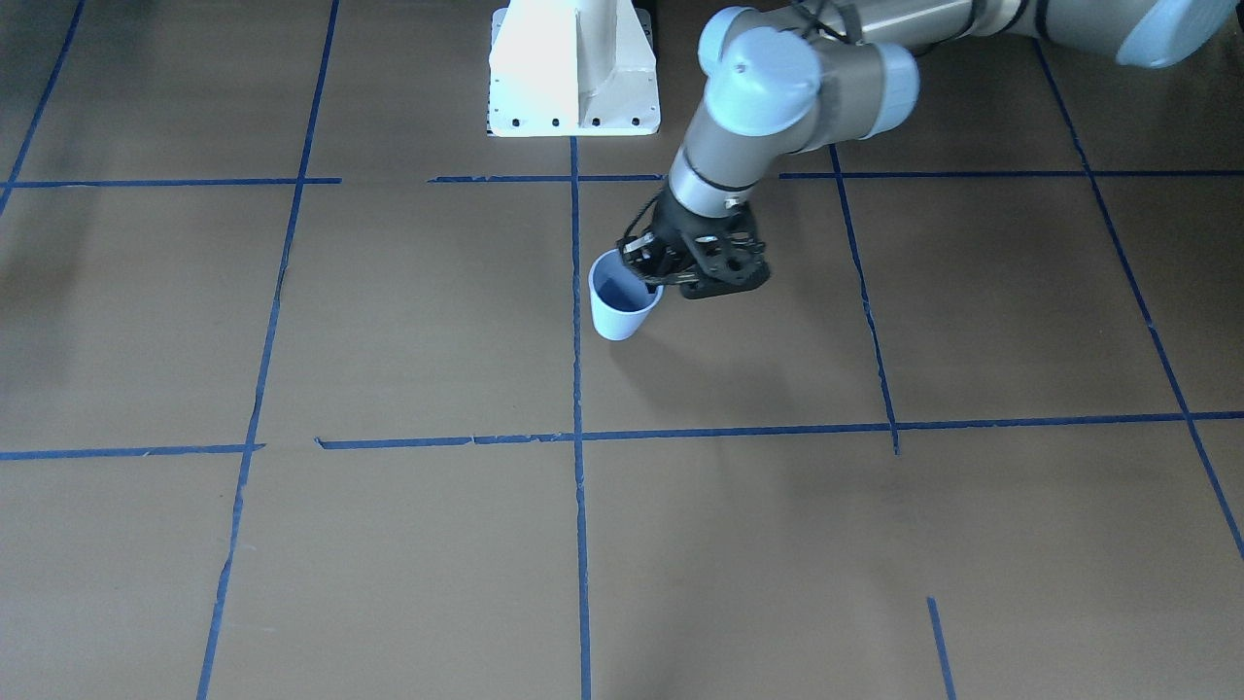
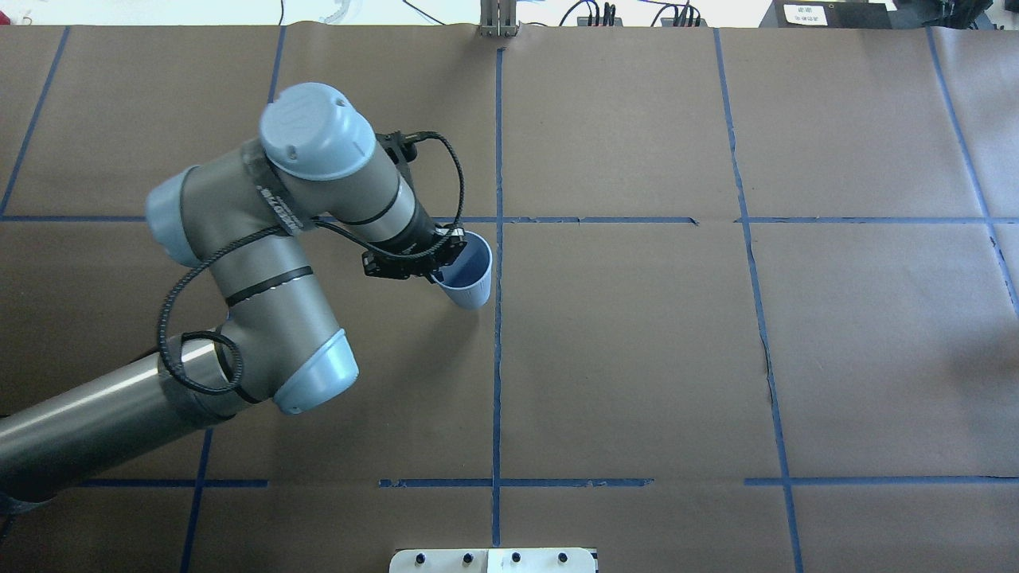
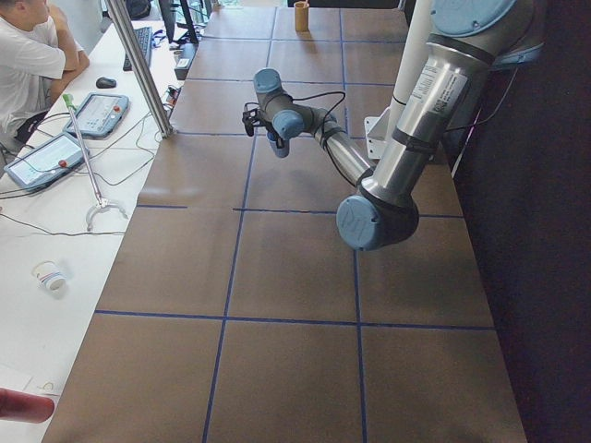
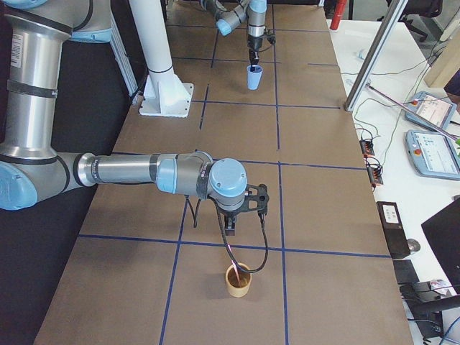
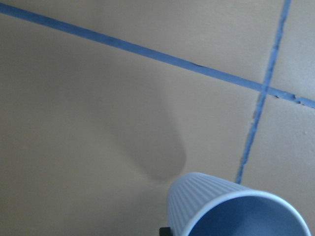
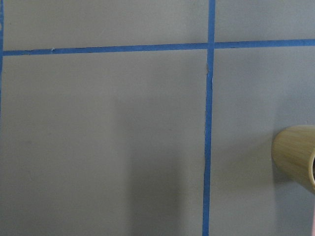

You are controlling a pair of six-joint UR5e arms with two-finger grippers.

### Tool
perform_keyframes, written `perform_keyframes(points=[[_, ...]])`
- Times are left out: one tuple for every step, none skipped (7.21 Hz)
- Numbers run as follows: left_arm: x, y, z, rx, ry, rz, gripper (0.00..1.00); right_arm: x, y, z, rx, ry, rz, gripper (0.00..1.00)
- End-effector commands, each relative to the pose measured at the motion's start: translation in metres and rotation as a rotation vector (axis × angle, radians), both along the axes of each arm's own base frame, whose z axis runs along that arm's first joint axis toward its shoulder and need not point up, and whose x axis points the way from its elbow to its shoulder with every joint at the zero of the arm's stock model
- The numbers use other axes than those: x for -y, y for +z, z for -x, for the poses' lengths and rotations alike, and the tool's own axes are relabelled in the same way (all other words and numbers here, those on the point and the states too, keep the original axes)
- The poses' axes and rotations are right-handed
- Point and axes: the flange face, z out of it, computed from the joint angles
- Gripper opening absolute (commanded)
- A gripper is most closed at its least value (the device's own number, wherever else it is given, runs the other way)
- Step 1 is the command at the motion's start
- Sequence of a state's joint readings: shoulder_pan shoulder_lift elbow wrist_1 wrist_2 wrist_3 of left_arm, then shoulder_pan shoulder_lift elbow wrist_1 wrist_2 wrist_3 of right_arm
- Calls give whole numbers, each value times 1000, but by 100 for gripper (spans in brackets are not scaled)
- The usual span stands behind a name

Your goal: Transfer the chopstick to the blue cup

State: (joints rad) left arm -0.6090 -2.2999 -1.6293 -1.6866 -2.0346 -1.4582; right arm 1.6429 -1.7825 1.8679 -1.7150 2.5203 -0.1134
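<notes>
The blue cup point(image 1: 618, 303) is tilted near the centre tape line, and my left gripper point(image 1: 649, 272) is shut on its rim, one finger inside and one outside. It also shows in the overhead view point(image 2: 470, 277) and the left wrist view point(image 5: 231, 209). In the exterior right view my right gripper point(image 4: 230, 224) hangs over a tan cup point(image 4: 238, 280). The thin chopstick point(image 4: 231, 251) stands in the tan cup. I cannot tell whether the right gripper is open or shut. The tan cup sits at the right edge of the right wrist view point(image 6: 294, 156).
Brown paper with blue tape lines point(image 2: 497, 350) covers the table. The white robot base point(image 1: 573, 73) stands at the table's edge. An operator point(image 3: 28, 65) and tablets point(image 3: 97, 113) are at a side desk beyond the table.
</notes>
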Motion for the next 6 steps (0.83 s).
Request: perform_keyframes(points=[[-11,-9,-33,21,-14,-18,0,0,0,0,0,-3,-3,100],[-13,-12,-36,17,-10,-20,0,0,0,0,0,-3,-3,100],[-13,-9,-37,25,-19,-29,3,0,0,0,0,-3,-3,100],[-16,-7,-41,33,-22,-41,8,1,0,0,-2,-4,-7,100],[-19,-7,-43,33,-17,-42,18,0,0,0,-2,-5,-7,100],[-22,-5,-46,36,-12,-41,30,1,0,0,-2,-4,-7,100]])
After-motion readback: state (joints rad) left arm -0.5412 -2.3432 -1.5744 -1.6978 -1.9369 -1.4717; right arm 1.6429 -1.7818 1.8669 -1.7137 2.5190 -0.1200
